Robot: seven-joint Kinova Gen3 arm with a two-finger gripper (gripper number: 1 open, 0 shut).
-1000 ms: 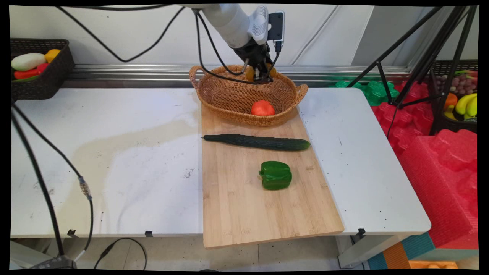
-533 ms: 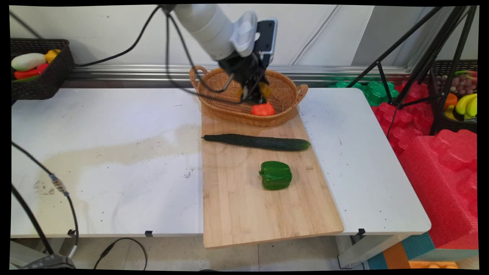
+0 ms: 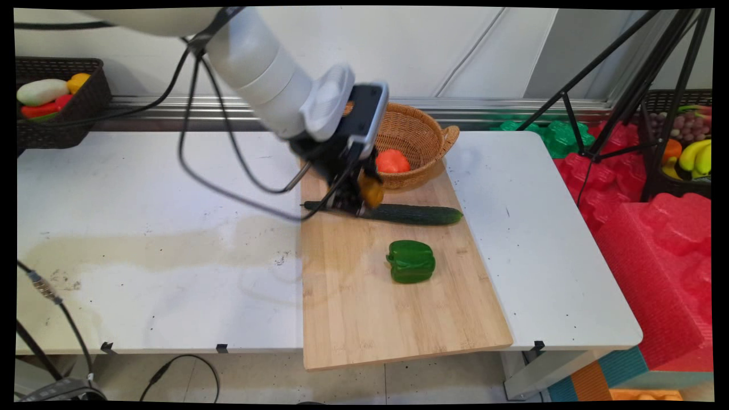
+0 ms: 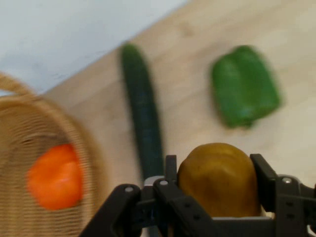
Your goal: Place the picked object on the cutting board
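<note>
My gripper [image 3: 363, 199] [image 4: 217, 185] is shut on a yellow-brown rounded fruit [image 3: 372, 191] [image 4: 219, 178]. It hangs well above the left part of a long dark cucumber [image 3: 410, 214] [image 4: 143, 118] that lies across the wooden cutting board [image 3: 364, 302] [image 4: 192, 98]. A green bell pepper [image 3: 410, 261] [image 4: 244, 93] sits on the board nearer the front. Behind my hand stands a wicker basket [image 3: 418, 139] [image 4: 74, 133] with an orange-red fruit [image 3: 392, 162] [image 4: 55, 177] inside it; my arm covers the basket's left half.
A dark basket of produce [image 3: 54, 99] stands at the table's back left. A tripod [image 3: 621, 85], red foam blocks [image 3: 655, 239] and another fruit basket [image 3: 686, 142] lie off the table's right side. Black cables [image 3: 228, 171] hang from my arm over the table.
My hand has come forward out of the wicker basket with the yellow-brown fruit, and now sits over the cucumber. The other things lie as before.
</note>
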